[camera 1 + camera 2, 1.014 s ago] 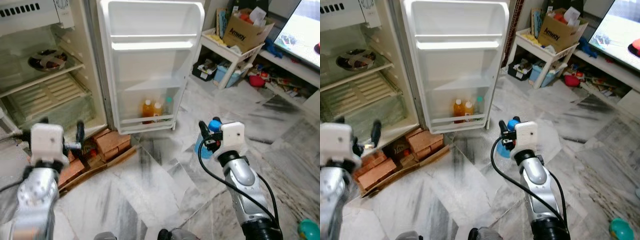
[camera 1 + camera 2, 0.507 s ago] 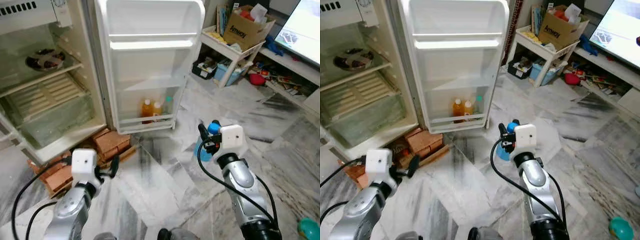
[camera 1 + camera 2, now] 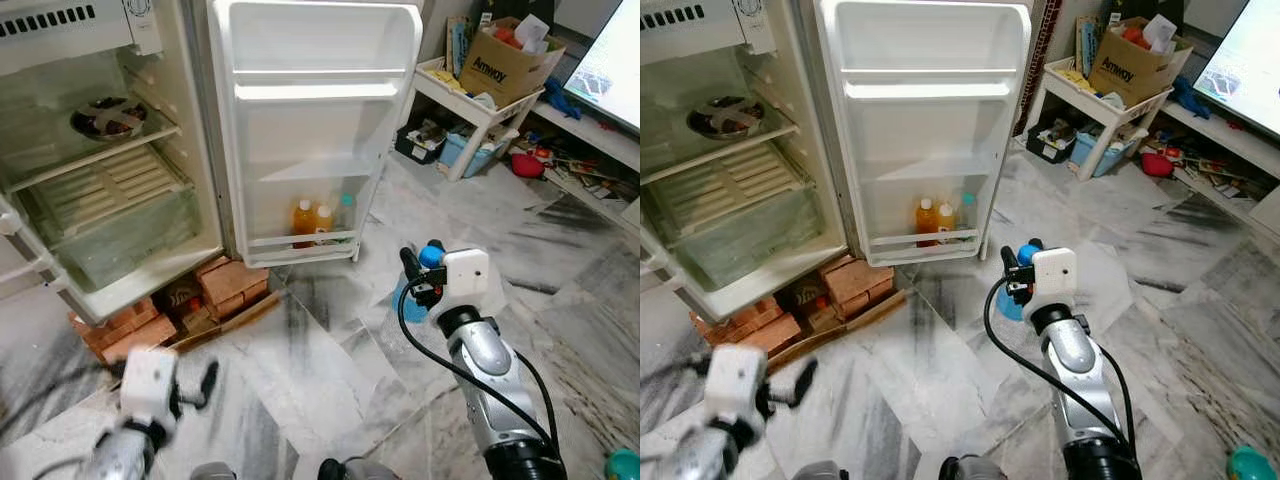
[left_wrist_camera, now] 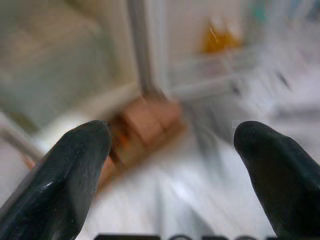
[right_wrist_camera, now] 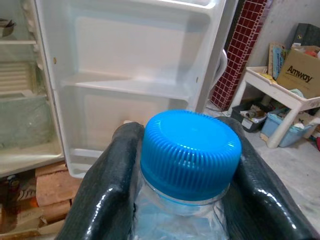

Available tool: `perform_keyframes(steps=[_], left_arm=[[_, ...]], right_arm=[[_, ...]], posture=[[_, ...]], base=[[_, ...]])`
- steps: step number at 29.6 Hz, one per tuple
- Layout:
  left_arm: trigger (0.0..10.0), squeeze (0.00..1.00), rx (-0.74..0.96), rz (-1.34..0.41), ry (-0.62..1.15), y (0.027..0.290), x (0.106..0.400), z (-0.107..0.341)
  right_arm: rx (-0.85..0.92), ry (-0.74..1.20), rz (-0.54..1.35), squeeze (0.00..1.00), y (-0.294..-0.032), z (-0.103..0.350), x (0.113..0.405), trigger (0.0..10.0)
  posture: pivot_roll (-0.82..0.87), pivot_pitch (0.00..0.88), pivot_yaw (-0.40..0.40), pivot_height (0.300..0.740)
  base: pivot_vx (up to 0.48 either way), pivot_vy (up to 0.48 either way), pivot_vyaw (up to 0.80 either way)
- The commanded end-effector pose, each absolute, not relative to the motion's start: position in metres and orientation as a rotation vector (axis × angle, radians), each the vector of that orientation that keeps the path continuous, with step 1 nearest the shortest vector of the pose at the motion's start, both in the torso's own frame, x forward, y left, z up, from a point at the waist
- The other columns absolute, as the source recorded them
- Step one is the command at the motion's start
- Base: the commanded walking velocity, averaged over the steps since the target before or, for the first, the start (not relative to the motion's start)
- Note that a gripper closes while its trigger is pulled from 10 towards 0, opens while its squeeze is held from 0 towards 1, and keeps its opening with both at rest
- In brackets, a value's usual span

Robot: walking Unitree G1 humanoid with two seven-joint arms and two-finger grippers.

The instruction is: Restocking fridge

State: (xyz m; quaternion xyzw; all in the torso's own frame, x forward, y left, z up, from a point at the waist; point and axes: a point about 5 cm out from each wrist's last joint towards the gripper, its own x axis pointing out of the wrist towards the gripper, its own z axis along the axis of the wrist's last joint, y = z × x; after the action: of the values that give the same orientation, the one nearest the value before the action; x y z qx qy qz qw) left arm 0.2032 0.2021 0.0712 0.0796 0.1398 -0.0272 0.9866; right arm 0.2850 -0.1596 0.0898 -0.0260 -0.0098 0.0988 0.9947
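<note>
**A:** From the head camera, we hold the clear plastic bottle with the blue cap (image 3: 428,258) in our right gripper (image 3: 420,272), short of the open white fridge door (image 3: 310,120). Its bottom shelf carries two orange juice bottles (image 3: 312,219) in the middle.

**B:** So we aim for the free hinge-side end.

**A:** Right wrist: both fingers (image 5: 107,175) clamp just under the cap; keep it upright.

**B:** Left wrist?

**A:** Our left gripper (image 4: 170,150) is spread wide, empty, blurred, low over the marble floor (image 3: 320,380).

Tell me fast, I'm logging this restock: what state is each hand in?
Left hand: open, holding nothing, low over the floor.
Right hand: closed on the blue-capped bottle, facing the open fridge door.
</note>
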Motion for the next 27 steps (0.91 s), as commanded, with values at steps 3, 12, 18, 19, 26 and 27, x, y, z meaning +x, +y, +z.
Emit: perform_keyframes(steps=[3,12,18,19,26,27], left_arm=[[10.0,0.0,0.211,-0.058,0.213,0.206,0.228,0.08],[10.0,0.0,0.233,-0.045,0.085,0.206,0.254,0.092],[10.0,0.0,0.214,0.038,0.079,0.205,0.241,0.086],[10.0,0.0,0.208,0.045,0.077,0.204,0.237,0.086],[10.0,0.0,0.192,0.026,0.054,0.191,0.231,0.086],[10.0,0.0,0.189,0.023,0.055,0.191,0.232,0.087]], right_arm=[[-0.065,-0.042,0.191,0.0,-0.163,0.095,0.289,10.0],[-0.06,-0.051,0.149,0.0,-0.174,0.097,0.288,10.0],[-0.044,-0.044,0.137,0.0,-0.174,0.094,0.281,10.0],[-0.04,-0.044,0.137,0.0,-0.173,0.094,0.28,10.0],[-0.059,-0.075,0.211,0.0,-0.158,0.1,0.283,10.0],[-0.055,-0.076,0.212,0.0,-0.157,0.1,0.283,10.0]], posture=[[0.09,0.062,-0.126,0.74],[0.06,0.042,-0.115,0.74],[0.06,0.047,-0.117,0.74],[0.06,0.048,-0.115,0.74],[0.08,0.06,-0.11,0.74],[0.08,0.068,-0.107,0.74]], base=[[0.0,0.0,0.0],[0.0,0.0,0.0],[0.0,0.0,0.0],[0.0,0.0,0.0],[0.0,0.0,0.34],[0.0,-0.3,0.79]])
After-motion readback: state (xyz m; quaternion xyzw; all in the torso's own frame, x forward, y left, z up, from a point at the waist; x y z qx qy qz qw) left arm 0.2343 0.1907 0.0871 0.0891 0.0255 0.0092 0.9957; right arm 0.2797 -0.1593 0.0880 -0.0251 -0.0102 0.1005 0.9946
